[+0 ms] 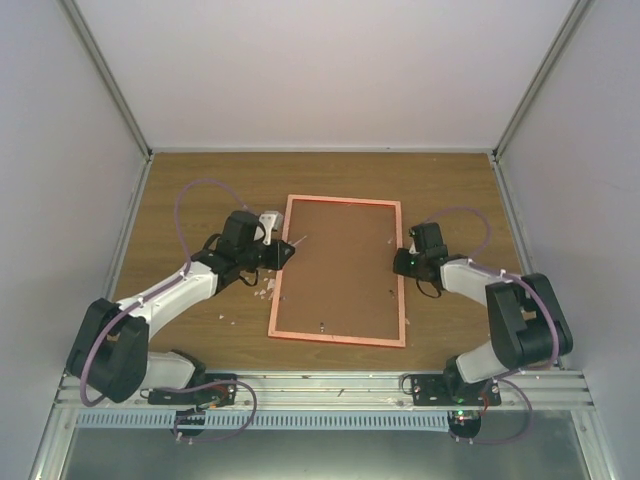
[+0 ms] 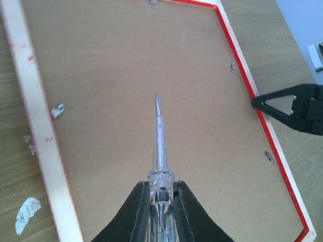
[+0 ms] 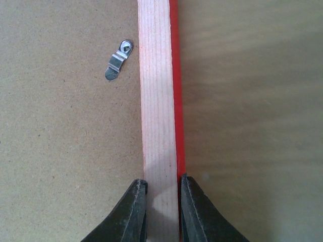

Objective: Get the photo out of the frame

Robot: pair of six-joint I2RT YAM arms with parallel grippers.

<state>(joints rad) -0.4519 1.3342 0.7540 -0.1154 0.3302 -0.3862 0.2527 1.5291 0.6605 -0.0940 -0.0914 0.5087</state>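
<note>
Counter [image 1: 200, 190]: brown wood-grain surface, walled by pale panels at 9, 12 and 3 o'clock.
Frame [image 1: 337, 339]: lies flat at the middle of the counter, back side up, long edges running from 12 to 6 o'clock; thin red outer edge, pale wood rails.
Backing board [image 1: 342, 270]: brown, fills the frame and sits inside the rails.
Clips [image 3: 118, 60]: small metal tabs on the board just inside the rails; one lies at 10 o'clock from the right pincer in its wrist view.
Left pincer [image 2: 160, 185]: at 9 o'clock of the frame, jaws nearly closed, clamped on a screwdriver [image 2: 159, 146].
Screwdriver: clear handle, flat blade aimed toward 3 o'clock across the board; whether the tip touches the board cannot be told.
Right pincer [image 3: 162, 184]: at 3 o'clock of the frame, jaws narrow, pinching the frame's rail, one finger on the board side, the other on the red outer edge.
White chips [image 1: 265, 292]: scattered on the counter beside the frame's 9 o'clock rail.
</note>
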